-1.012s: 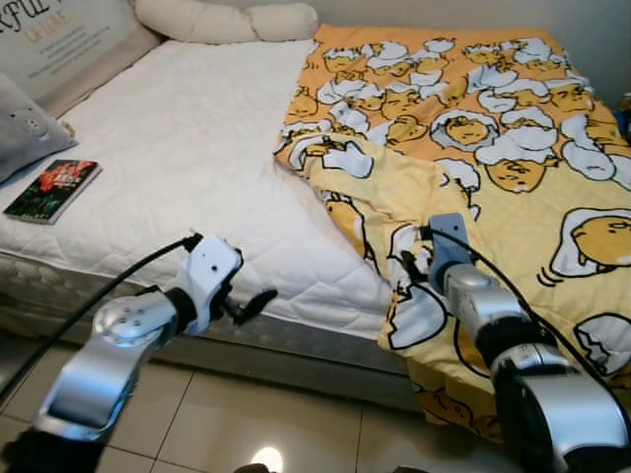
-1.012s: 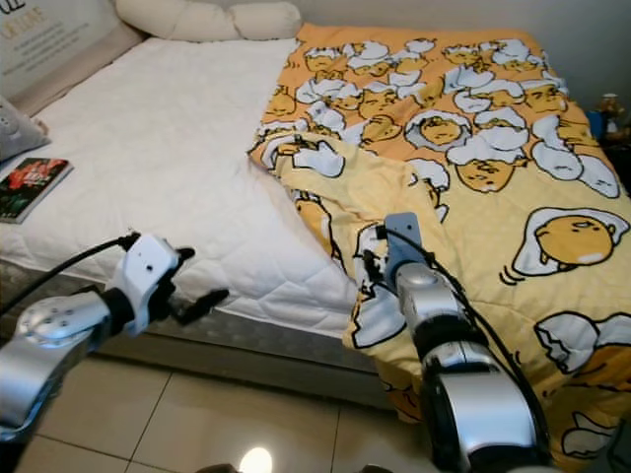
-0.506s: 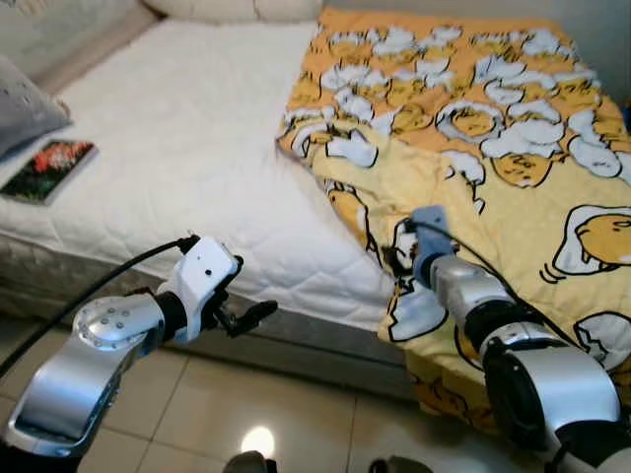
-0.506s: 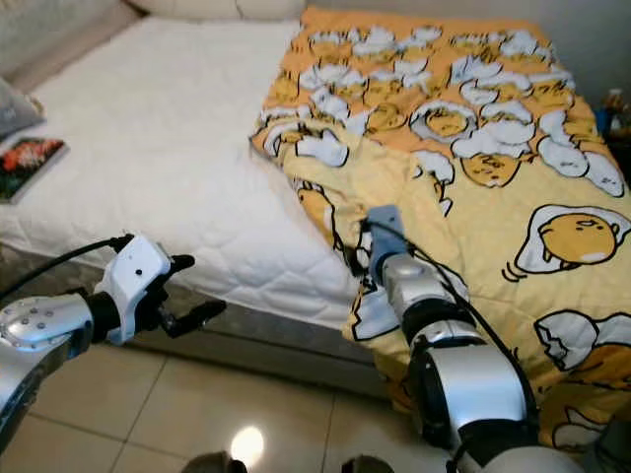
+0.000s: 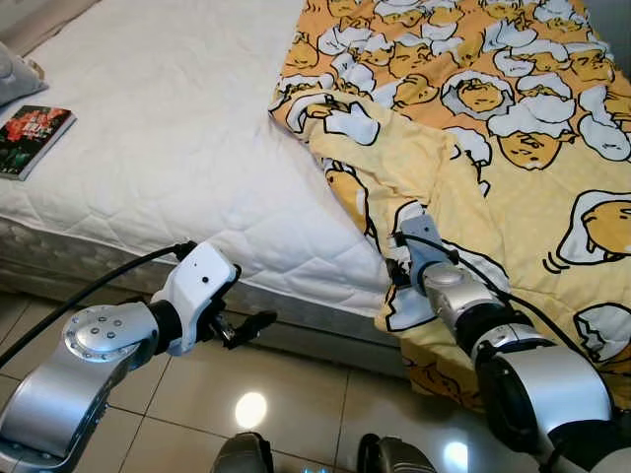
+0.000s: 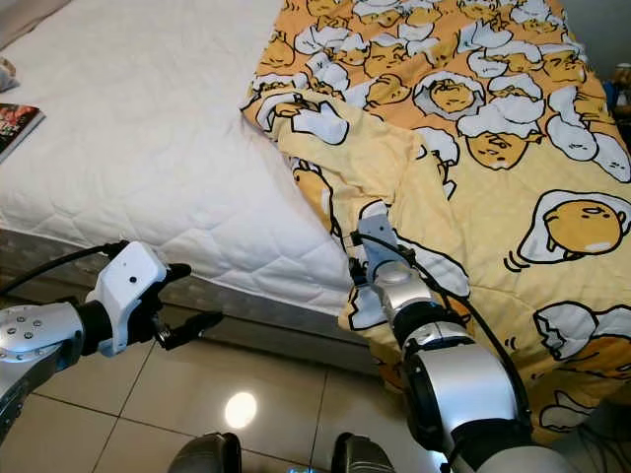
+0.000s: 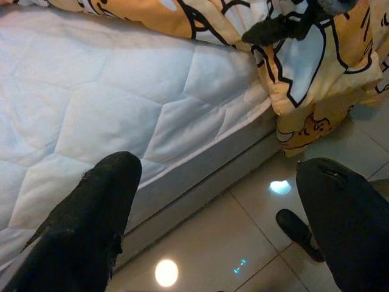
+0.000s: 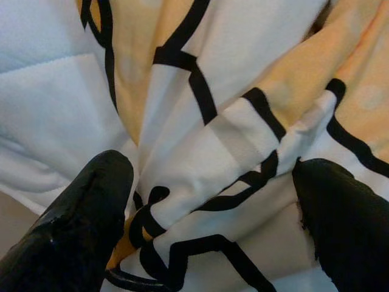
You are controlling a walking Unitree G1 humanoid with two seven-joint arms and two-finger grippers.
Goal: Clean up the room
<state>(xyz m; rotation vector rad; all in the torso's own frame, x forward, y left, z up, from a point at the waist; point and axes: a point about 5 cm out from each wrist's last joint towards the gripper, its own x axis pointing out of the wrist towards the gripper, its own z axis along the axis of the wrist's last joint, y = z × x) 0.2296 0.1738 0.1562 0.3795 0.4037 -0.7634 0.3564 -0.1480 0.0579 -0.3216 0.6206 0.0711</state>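
The right claw [image 5: 399, 268] was spread wide against the yellow egg-print blanket [image 5: 513, 128] at the bed [image 5: 168, 148] edge; the left claw [image 5: 246, 325] hung released over floor. No readable writing.

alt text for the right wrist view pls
Two open black fingers straddle a bunched fold of yellow blanket with white patches and thick black outlines, pressed close. A strip of white quilted mattress shows beside it.
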